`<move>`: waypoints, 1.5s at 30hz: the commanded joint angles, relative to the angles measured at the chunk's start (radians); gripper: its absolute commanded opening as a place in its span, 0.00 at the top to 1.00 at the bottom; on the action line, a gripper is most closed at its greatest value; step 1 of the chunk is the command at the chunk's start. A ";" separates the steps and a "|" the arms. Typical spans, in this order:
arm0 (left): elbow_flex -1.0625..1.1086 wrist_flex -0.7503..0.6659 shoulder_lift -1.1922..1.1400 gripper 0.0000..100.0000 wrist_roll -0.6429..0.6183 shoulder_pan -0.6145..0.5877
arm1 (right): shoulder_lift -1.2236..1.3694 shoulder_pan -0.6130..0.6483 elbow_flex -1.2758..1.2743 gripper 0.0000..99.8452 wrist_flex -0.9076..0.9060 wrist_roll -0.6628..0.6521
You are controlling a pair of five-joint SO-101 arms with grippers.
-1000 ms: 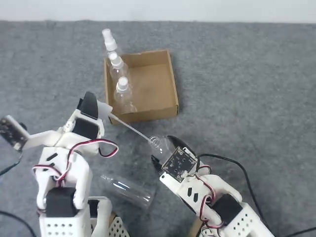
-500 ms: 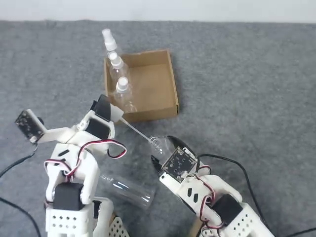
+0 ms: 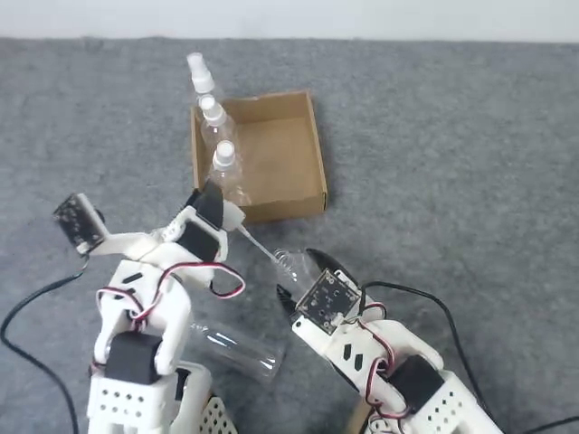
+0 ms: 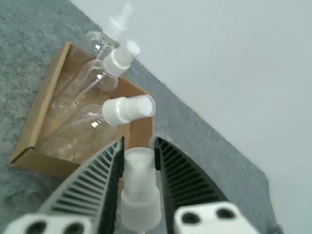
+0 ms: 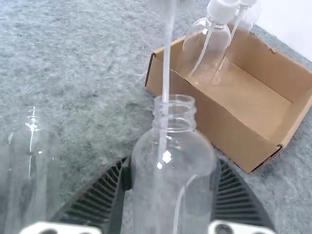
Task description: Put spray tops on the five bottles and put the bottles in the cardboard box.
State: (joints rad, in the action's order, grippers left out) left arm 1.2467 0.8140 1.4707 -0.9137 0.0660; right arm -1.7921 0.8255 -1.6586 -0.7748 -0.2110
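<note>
Left arm: your left gripper [image 4: 139, 146] is clamped narrow on a white spray top [image 4: 140, 190], one ribbed finger on each side of it. In the high view this gripper [image 3: 217, 212] sits just beside the near wall of the cardboard box.

Dip tube: the thin tube [image 5: 165, 58] slants from the spray top down through the neck of the uncapped bottle. In the high view the tube [image 3: 256, 242] crosses the gap between the two grippers.

Right arm: your right gripper [image 5: 173, 168] holds the uncapped bottle [image 5: 173, 161] around its body, neck pointing toward the box. The high view shows the neck [image 3: 286, 262] just ahead of the gripper.

Cardboard box: the cardboard box [image 3: 317, 149] lies flat on the table, apart from both grippers.

Box contents: three capped bottles [image 3: 228, 176] lie in a row against the wall on the left arm's side. The farthest one's cap [image 3: 199, 72] pokes out over the far rim.

Room in box: the floor on the right arm's side [image 3: 280, 154] is bare cardboard from the near wall to the far wall.

Spare bottle: a clear spare bottle [image 3: 231, 344] without a top lies on its side between the two arm bases, near the right gripper [image 5: 29, 156].

Table: the grey table [image 3: 452, 136] is bare on the right arm's side of the box.
</note>
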 commanded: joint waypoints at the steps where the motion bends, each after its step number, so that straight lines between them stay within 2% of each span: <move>1: -0.010 -0.026 0.018 0.99 0.044 0.060 | -0.022 0.008 -0.023 0.83 0.019 -0.009; 6: 0.010 -0.029 0.018 0.99 0.061 0.106 | -0.022 0.008 -0.023 0.83 0.015 -0.009; 21: 0.027 -0.026 0.018 0.99 0.063 0.127 | -0.022 0.007 -0.023 0.83 0.013 -0.009; 27: 0.058 -0.026 0.018 0.99 0.112 0.206 | -0.019 0.007 -0.023 0.83 0.012 -0.009; 34: 0.064 -0.020 0.018 0.99 0.147 0.212 | -0.019 0.007 -0.023 0.83 0.012 -0.009; 41: 0.025 0.130 0.020 0.99 0.161 0.339 | -0.022 -0.001 -0.023 0.83 0.012 -0.008; 45: -0.021 0.187 0.020 0.99 0.161 0.344 | -0.022 -0.045 -0.025 0.82 0.019 0.000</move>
State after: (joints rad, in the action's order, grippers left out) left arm 1.2896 0.9321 1.4814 -0.7649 0.3882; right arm -1.7875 0.8255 -1.6586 -0.7764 -0.2140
